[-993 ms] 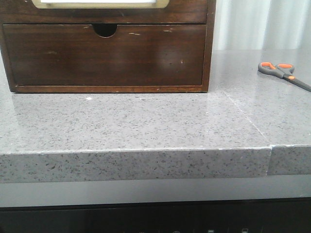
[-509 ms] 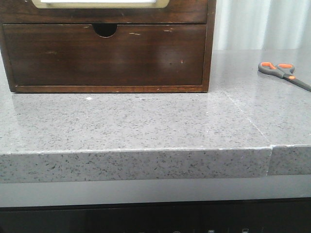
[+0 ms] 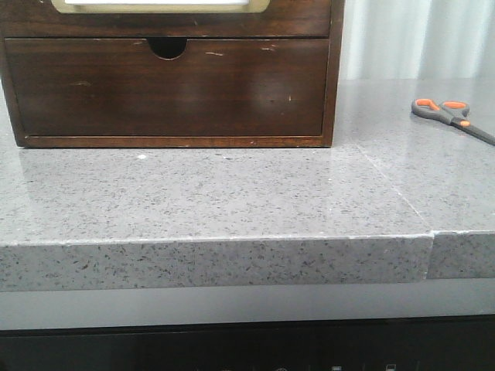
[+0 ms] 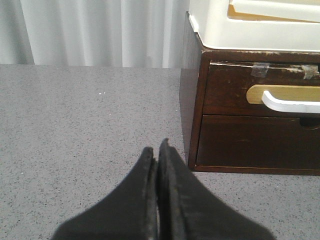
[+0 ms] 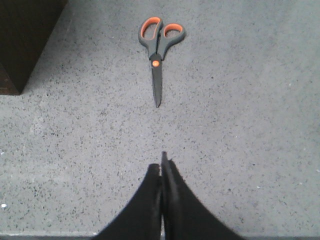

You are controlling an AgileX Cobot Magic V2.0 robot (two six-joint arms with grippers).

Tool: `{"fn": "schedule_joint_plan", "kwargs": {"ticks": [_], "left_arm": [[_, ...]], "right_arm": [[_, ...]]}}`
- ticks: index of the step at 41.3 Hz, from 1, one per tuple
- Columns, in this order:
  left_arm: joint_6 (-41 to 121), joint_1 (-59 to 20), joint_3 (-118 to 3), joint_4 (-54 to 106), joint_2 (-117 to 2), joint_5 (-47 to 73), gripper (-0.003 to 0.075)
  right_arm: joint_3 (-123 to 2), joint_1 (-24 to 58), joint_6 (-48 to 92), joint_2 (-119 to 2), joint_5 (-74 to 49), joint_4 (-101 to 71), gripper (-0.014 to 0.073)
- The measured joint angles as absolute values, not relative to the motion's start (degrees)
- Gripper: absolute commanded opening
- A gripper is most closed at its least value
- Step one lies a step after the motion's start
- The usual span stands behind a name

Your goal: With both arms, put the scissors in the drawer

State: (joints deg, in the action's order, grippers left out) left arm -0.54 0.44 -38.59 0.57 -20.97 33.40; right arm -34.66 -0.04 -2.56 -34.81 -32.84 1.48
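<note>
The scissors (image 3: 448, 114) lie flat on the grey counter at the far right, closed, grey handles with orange-lined loops. In the right wrist view the scissors (image 5: 158, 50) lie ahead of my right gripper (image 5: 161, 164), blade tip toward it, a clear gap between. That gripper is shut and empty. The drawer (image 3: 302, 19), dark wood with a tan-framed white panel, is closed at the top of the front view. The left wrist view shows the drawer (image 4: 225, 90) ahead, off to one side of my left gripper (image 4: 156, 146), which is shut with nothing in it.
Below it sits a plain dark drawer front (image 3: 166, 93) with a half-round notch, closed. A white box (image 4: 240, 25) rests on the cabinet. A seam (image 3: 394, 189) crosses the counter, whose front edge (image 3: 216, 239) is near. White curtains hang behind.
</note>
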Motion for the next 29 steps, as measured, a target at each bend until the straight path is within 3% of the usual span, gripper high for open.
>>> {"fn": "schedule_joint_plan", "kwargs": {"ticks": [4, 10, 14, 29], "left_arm": [[-0.5, 0.4, -38.6, 0.6, -21.0, 34.0, 0.0098], [-0.5, 0.4, -38.6, 0.6, -21.0, 36.1, 0.0421], [-0.5, 0.4, -38.6, 0.6, -21.0, 36.4, 0.0546], [-0.5, 0.4, -38.6, 8.5, -21.8, 35.9, 0.0544]], "right_arm": [[-34.7, 0.0, -2.0, -35.2, -33.4, 1.6, 0.0065], [-34.7, 0.0, -1.4, -35.2, -34.3, 1.6, 0.0386], [-34.7, 0.0, -1.1, -35.2, -34.3, 1.7, 0.0525], [-34.7, 0.0, -0.9, -35.2, -34.3, 1.7, 0.0547]]}}
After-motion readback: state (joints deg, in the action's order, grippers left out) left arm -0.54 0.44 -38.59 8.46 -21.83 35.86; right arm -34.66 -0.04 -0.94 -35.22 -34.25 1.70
